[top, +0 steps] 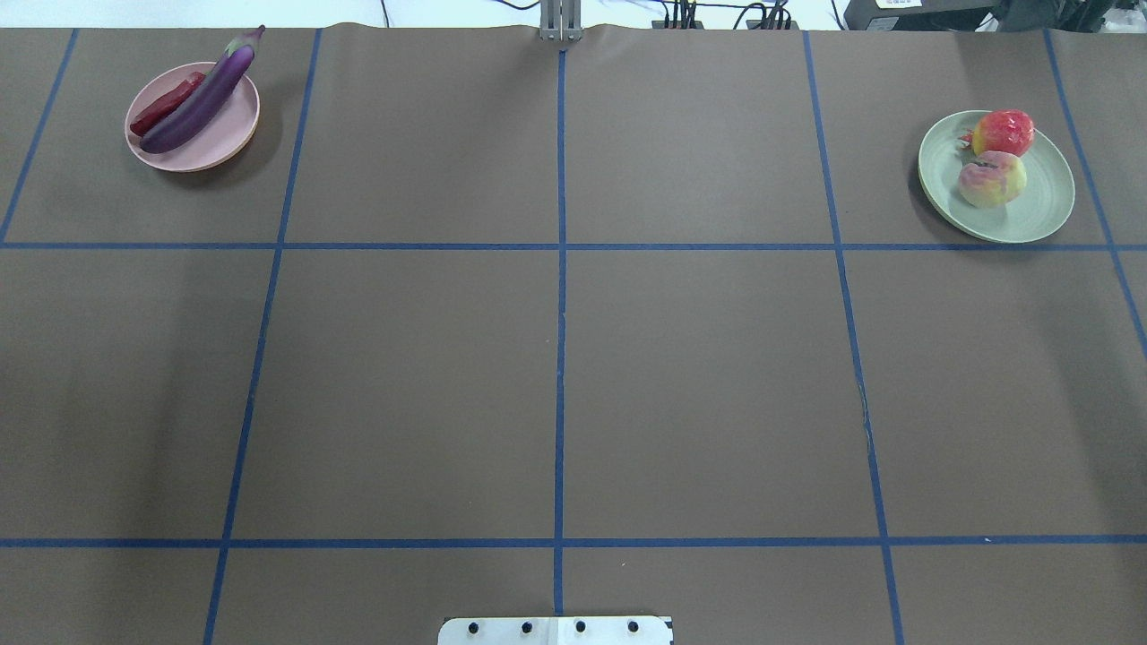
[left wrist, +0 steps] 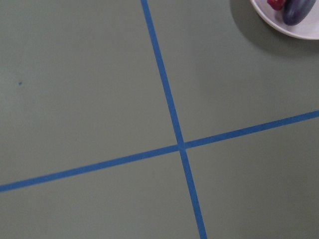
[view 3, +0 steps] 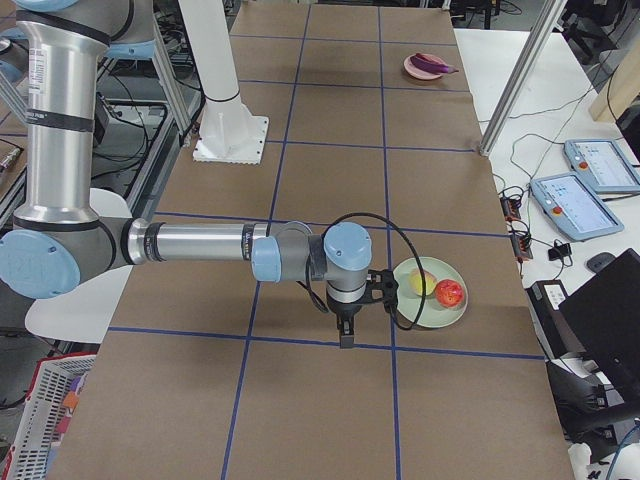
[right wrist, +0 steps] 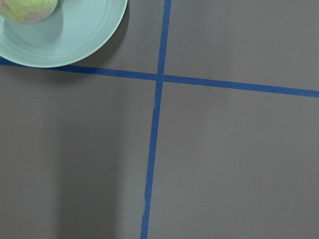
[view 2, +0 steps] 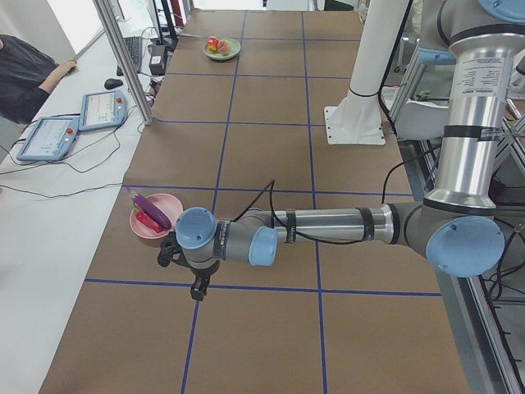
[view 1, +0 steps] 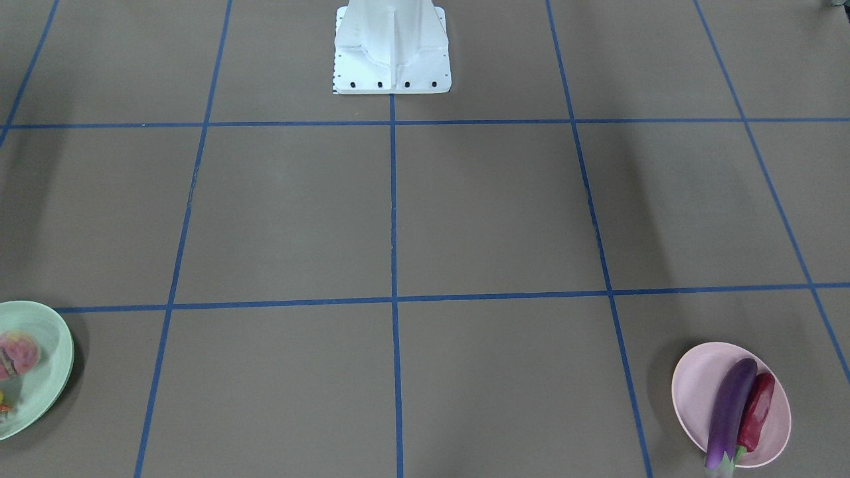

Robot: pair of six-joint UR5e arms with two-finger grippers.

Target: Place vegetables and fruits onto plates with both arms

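The purple eggplant (top: 202,94) and the red chili pepper (top: 166,103) lie side by side on the pink plate (top: 224,134) at the far left of the table. On the mint green plate (top: 1039,197) at the far right sit the bumpy red-orange fruit (top: 1004,133) and the pale yellow-pink fruit (top: 992,179). My left gripper (view 2: 197,289) hangs over bare table just short of the pink plate. My right gripper (view 3: 345,335) hangs beside the green plate. Both grippers show only in the side views, and they are wide open.
The white base block (view 1: 392,60) stands at the robot's edge of the table. Blue tape lines (top: 560,269) divide the brown surface into squares. On the side desk are tablets (view 2: 49,135), cables and a person's arm (view 2: 33,78).
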